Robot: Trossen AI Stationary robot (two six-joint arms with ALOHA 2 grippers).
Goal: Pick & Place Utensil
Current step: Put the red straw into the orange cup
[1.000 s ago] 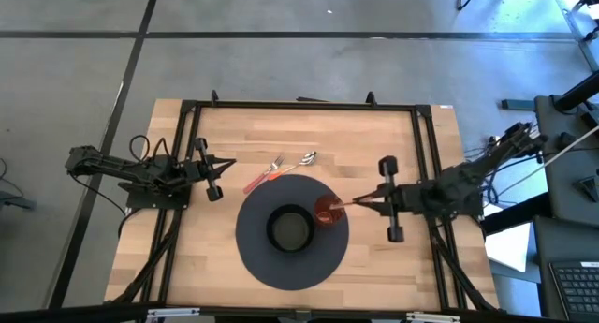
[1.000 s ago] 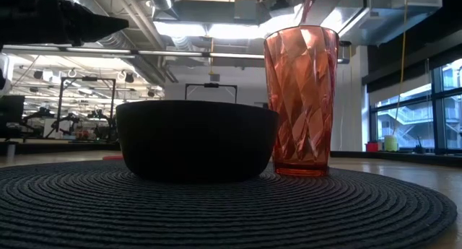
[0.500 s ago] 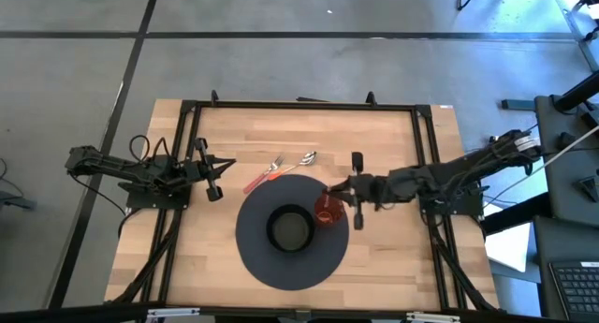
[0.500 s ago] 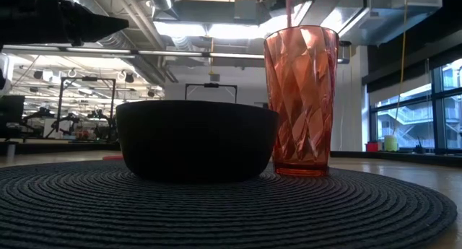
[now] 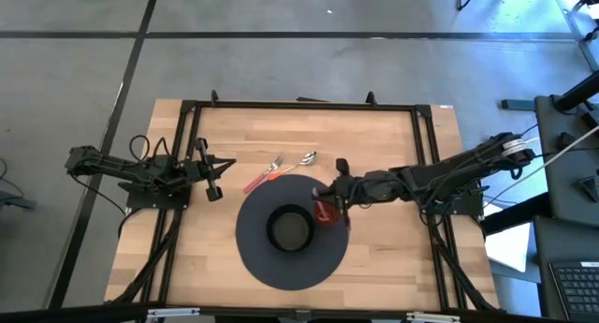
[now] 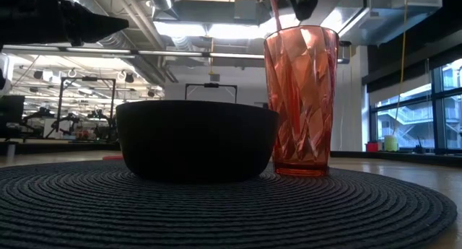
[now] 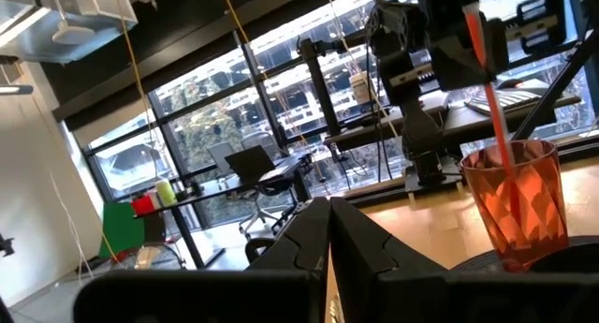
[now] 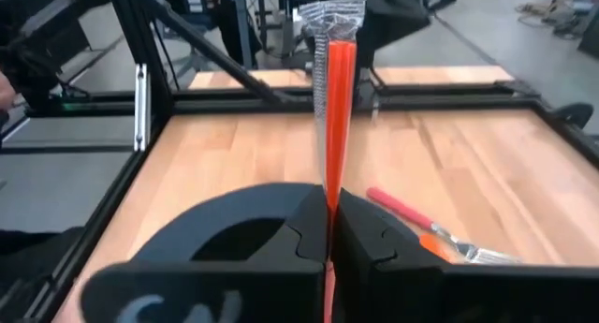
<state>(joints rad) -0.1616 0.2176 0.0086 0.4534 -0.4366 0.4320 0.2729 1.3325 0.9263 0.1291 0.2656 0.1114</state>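
The straw (image 8: 334, 108), red-orange with a clear wrapper at its far end, is pinched between the closed fingers of the right gripper (image 8: 328, 231). In the left wrist view the straw (image 7: 487, 75) runs down at a slant from the gripper into the cup (image 7: 516, 203); in the low view it (image 6: 275, 12) enters the cup (image 6: 302, 101) at the rim. Whether its tip touches the cup bottom cannot be told.

In the high view the right gripper (image 5: 328, 194) is above the cup (image 5: 325, 212), with the right arm stretched across the table from the right side.

The cup is a faceted, translucent red tumbler, standing upright on the mat (image 5: 253, 248), just beside the bowl (image 5: 290, 229). The bowl is dark and sits at the centre of the round, dark woven mat.

On the bare table (image 5: 393, 136) just beyond the mat lie a red-handled fork (image 5: 263, 174) and a spoon (image 5: 301, 161), side by side and near each other.

The left gripper (image 5: 225, 163) rests at the left side of the table, well apart from the mat. Its fingers (image 7: 314, 239) are closed together and hold nothing.
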